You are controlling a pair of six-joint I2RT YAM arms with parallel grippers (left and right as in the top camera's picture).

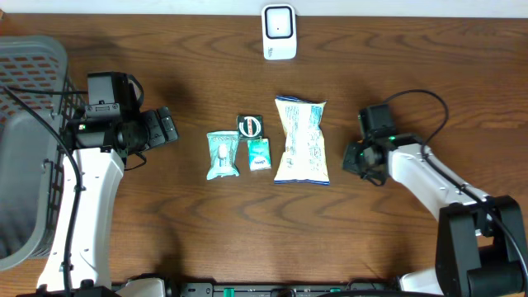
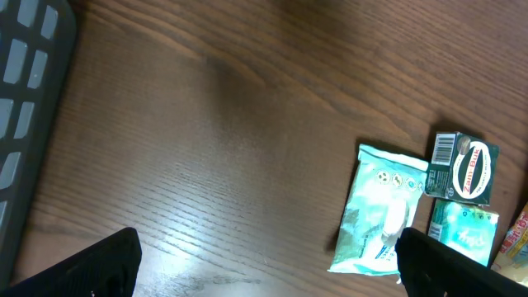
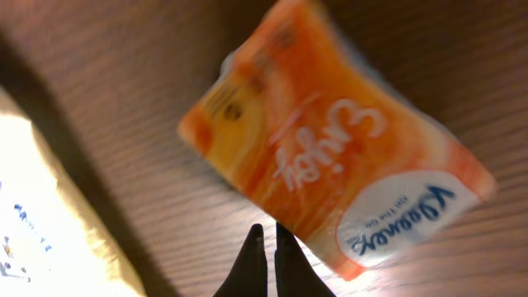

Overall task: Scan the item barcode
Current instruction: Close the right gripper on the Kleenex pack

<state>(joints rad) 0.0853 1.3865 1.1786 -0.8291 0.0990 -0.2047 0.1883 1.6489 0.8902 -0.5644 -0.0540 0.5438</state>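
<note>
Several items lie in a row mid-table: a teal wipes packet [image 1: 222, 155] [image 2: 379, 210], a dark green box [image 1: 249, 125] [image 2: 462, 167] with its barcode showing, a small teal pack [image 1: 259, 153] [image 2: 462, 231] and a large white-and-blue snack bag [image 1: 302, 140]. The white scanner [image 1: 279, 33] stands at the far edge. My left gripper [image 1: 167, 126] [image 2: 268, 272] is open, left of the wipes packet, holding nothing. My right gripper [image 1: 353, 158] [image 3: 266, 235] is shut, its tips at the edge of an orange packet [image 3: 346, 190] lying flat on the table. The arm hides that packet in the overhead view.
A grey plastic basket [image 1: 29, 140] [image 2: 25, 99] fills the left side of the table. The pale edge of the snack bag [image 3: 49, 214] lies just left of my right gripper. Bare wood runs along the front of the table.
</note>
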